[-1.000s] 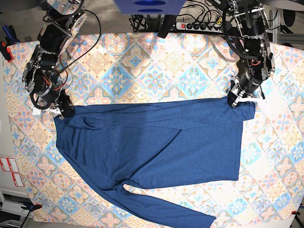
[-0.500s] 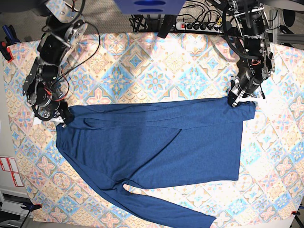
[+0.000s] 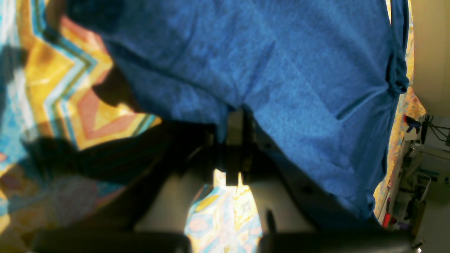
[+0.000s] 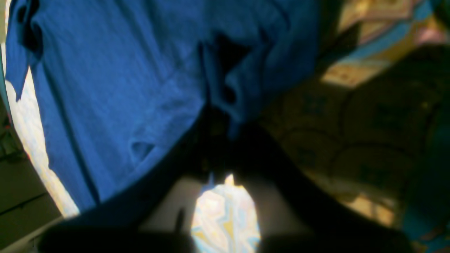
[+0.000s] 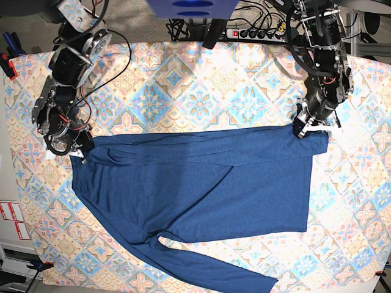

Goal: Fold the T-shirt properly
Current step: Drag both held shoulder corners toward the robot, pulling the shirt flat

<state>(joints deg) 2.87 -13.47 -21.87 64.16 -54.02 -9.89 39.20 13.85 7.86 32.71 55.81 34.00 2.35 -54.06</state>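
Note:
The dark blue T-shirt [image 5: 201, 189] lies spread flat across the patterned tablecloth [image 5: 201, 85], one long sleeve [image 5: 238, 276] trailing toward the front edge. My left gripper [image 5: 303, 129] is at the shirt's top right corner, shut on the fabric; in the left wrist view its fingers [image 3: 235, 126] pinch the blue cloth [image 3: 281, 70]. My right gripper [image 5: 82, 148] is at the top left corner, shut on a bunched edge of the T-shirt [image 4: 105, 88]; the right wrist view shows its dark fingers [image 4: 214, 140] closed there.
A power strip [image 5: 256, 33] with cables lies at the front left corner. A blue device [image 5: 192, 7] hangs over the back middle. Clamps [image 5: 7, 61] hold the tablecloth at the left edge, and red-and-white labels [image 5: 13, 220] sit beside it.
My right gripper has closed on the shirt's top left corner, and that arm shifted slightly. The left arm and its hold are unchanged.

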